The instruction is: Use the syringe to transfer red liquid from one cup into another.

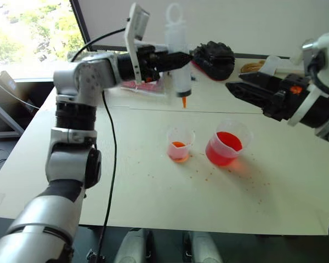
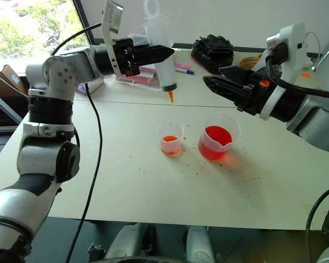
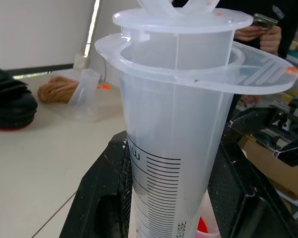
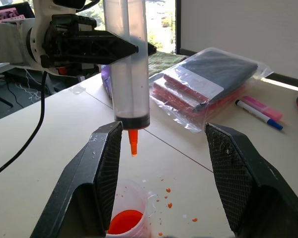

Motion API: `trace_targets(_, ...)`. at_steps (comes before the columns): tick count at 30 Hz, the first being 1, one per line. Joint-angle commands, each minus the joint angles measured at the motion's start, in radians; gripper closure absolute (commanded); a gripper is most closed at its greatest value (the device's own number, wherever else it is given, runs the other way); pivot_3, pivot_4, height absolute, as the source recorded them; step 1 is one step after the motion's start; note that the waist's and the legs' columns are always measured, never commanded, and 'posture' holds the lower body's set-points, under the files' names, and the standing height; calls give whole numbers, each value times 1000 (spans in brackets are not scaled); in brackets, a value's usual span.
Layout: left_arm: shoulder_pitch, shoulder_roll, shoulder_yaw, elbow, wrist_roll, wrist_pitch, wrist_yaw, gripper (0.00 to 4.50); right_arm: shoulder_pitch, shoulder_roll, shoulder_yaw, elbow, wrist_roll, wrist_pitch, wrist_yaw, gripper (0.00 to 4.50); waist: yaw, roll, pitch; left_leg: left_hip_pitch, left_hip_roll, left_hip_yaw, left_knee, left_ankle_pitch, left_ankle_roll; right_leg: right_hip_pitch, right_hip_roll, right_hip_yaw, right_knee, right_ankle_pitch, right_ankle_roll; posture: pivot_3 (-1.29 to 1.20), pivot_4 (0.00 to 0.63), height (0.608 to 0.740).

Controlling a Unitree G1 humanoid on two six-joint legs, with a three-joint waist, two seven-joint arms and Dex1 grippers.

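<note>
A: Where was the syringe (image 1: pixel 181 60) at that point?

B: Up in the air, upright, tip down, above the table (image 1: pixel 153 197) and a bit behind the small cup (image 1: pixel 180 143). Left gripper (image 1: pixel 182 58) was clamped on the barrel approx. mid-height, fingers coming in level from the side. Plunger looked pushed most of the way in; barrel looked empty, w/ just the orange tip coloured.

A: And the right gripper (image 2: pixel 211 82)?

B: Half open, holding nothing, hovering level over the table behind the big beaker (image 2: pixel 218 136), well apart from the syringe.

A: Liquid?

B: Most of the red liquid (image 2: pixel 215 143) sat in the beaker, a shallow bit in the small cup. Cups stood near each other, not touching. Lots of little red drops on the table round them.

A: How'd you reckon the syringe handles?

B: Light, stiff plastic, smooth, so prob. slippery, esp. if wet. The barrel's round, so it could twist or slide down in two flat fingers. The grip mid-barrel seemed sensible: the flange at the top would catch on the fingers if it slipped. I'd not squeeze harder, since thin walls might pinch the plunger.

A: And the plunger?

B: Best taken by the ring at the top w/ the other gripper and pulled straight along the axis. The cups looked light and tippy, so I'd keep the tip clear of the rims.
</note>
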Motion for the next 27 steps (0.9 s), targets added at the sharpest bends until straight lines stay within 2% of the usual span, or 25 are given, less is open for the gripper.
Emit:
trace_targets(1,-78,51,63,72,-31,98,28,2924,6,10,-23,-28,-3,-33,-2,1791,0,0,0,0,0,0,0,0,0,0,0,0,0,0,0,0,150,740)
trace_targets(3,-102,64,88,117,-25,112,66,2924,15,14,-21,-30,-8,-38,0,1791,0,0,0,0,0,0,0,0,0,0,0,0,0,0,0,0,150,740)
trace_targets(6,-128,121,3,172,39,171,51,2924,19,26,-11,-27,-19,-44,7,1791,1,-1,1,0,0,0,0,0,0,0,0,0,0,0,0,0,150,740)
trace_targets(11,-154,154,-63,269,106,207,52,2924,5,40,15,-10,-51,-49,23,1791,2,-1,1,0,-1,0,0,0,0,0,0,0,0,0,0,0,150,740)
trace_targets(16,-169,143,-145,363,205,225,94,2924,-10,43,32,8,-76,-39,39,1791,1,-1,1,0,0,0,0,0,0,0,0,0,0,0,0,0,150,740)
trace_targets(18,-172,134,-260,384,266,272,70,2924,-13,40,35,16,-77,-33,44,1791,2,-1,1,0,0,0,0,0,0,0,0,0,0,0,0,0,150,740)
trace_targets(24,-155,104,-435,406,323,339,-41,2924,-12,39,37,17,-64,-19,32,1791,1,-1,1,-1,-1,0,0,0,0,0,0,0,0,0,0,0,150,740)
trace_targets(27,-159,65,-489,463,356,387,-43,2924,-21,42,46,17,-63,-12,22,1791,2,-1,1,-1,0,0,0,0,0,-1,0,0,0,0,0,0,150,740)
